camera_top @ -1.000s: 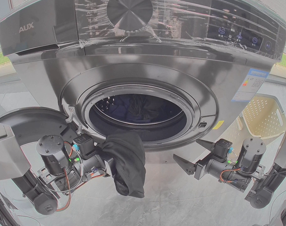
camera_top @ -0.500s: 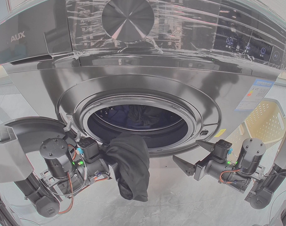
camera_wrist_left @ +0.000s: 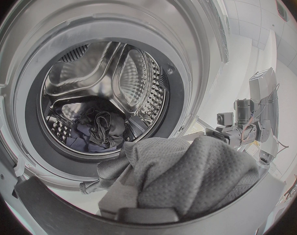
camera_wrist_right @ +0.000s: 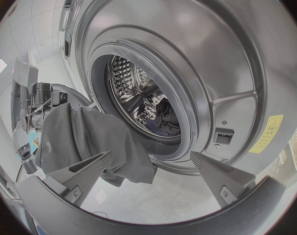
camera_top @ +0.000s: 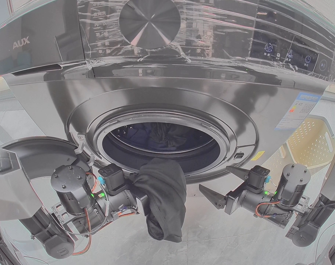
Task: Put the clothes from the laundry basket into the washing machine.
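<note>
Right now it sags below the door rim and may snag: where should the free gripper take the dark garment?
Probably the loose lower fold of the dark garment, approached from the robot's right by the open right gripper: that end hangs free beneath the drum opening, facing it.
</note>
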